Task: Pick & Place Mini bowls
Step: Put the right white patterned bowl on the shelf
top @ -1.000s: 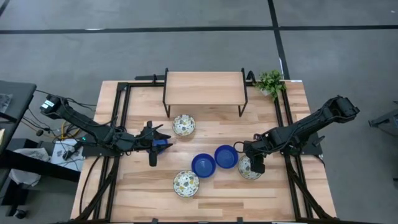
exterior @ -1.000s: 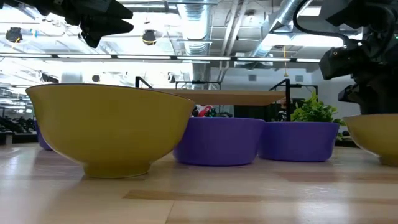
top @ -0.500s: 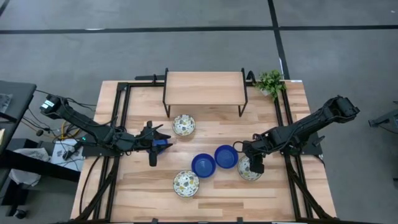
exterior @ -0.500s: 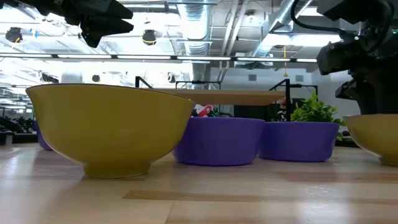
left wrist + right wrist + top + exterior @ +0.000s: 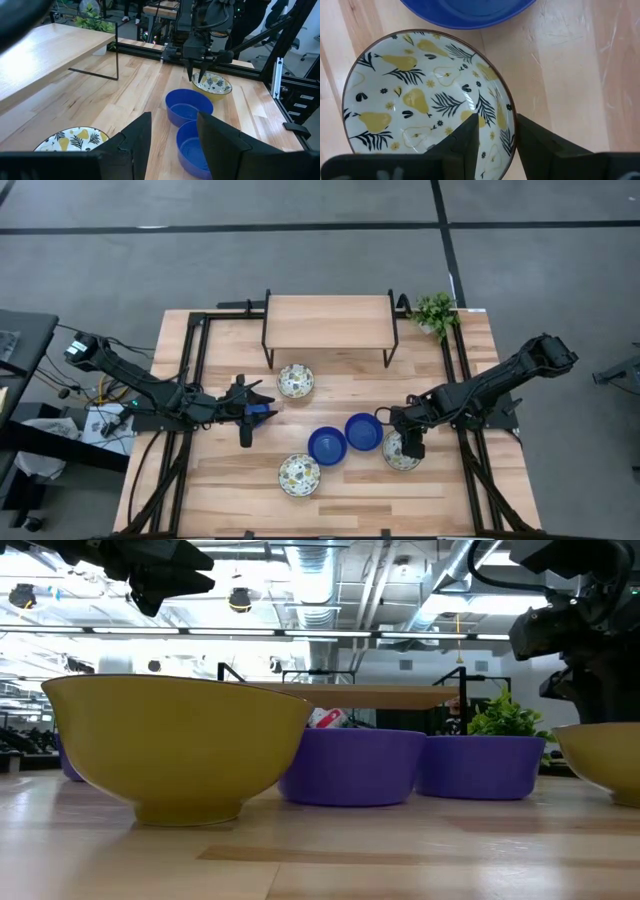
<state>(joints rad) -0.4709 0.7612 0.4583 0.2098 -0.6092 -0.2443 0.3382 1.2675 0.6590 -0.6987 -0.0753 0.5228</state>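
Three cream bowls with a pear-and-leaf pattern and three blue bowls stand on the wooden table. One patterned bowl (image 5: 295, 380) is near the shelf and another (image 5: 299, 475) is near the front edge. Two of the blue bowls (image 5: 327, 446) (image 5: 362, 431) stand side by side at the centre. My right gripper (image 5: 495, 137) points down, open, over the third patterned bowl (image 5: 402, 451), one finger inside its rim and one outside. My left gripper (image 5: 264, 412) hovers open and level over the table's left part, with nothing between its fingers. My right gripper stands astride the patterned bowl's rim (image 5: 509, 112) from above, on the side toward the shelf. One finger (image 5: 465, 137) is over the inside and the other (image 5: 540, 145) outside. I cannot tell whether either finger touches the bowl, which sits flat on the table.
A low wooden shelf on black legs (image 5: 328, 320) stands at the far middle, with a small green plant (image 5: 435, 312) at the far right corner. Black frame rails (image 5: 195, 370) run along the table's left and right sides.
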